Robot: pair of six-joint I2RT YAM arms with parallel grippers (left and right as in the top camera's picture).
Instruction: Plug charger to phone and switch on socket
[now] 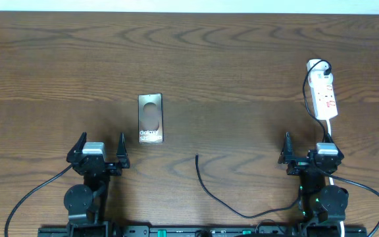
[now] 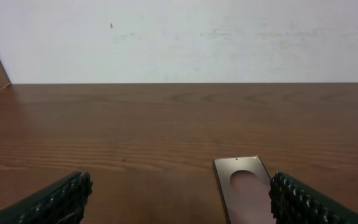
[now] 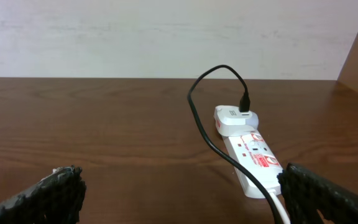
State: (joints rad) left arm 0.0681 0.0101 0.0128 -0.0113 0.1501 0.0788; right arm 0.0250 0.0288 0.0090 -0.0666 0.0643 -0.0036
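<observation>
The phone (image 1: pixel 151 118) lies flat on the table, a dark bronze slab with a pale oval and "Galaxy" lettering; it also shows in the left wrist view (image 2: pixel 244 186). My left gripper (image 1: pixel 100 147) is open and empty, near the front edge, left of the phone. The white socket (image 1: pixel 323 94) lies at the right, with a white adapter at its far end; the right wrist view (image 3: pixel 250 160) shows it too. The black charger cable (image 1: pixel 212 194) runs from the adapter, its free plug (image 1: pixel 197 157) resting mid-table. My right gripper (image 1: pixel 308 149) is open and empty, just in front of the socket.
The wooden table (image 1: pixel 242 66) ends at a pale wall at the back. The socket's white cord (image 1: pixel 329 131) runs toward the right arm base. Thick black arm cables (image 1: pixel 31 197) trail along the front edge.
</observation>
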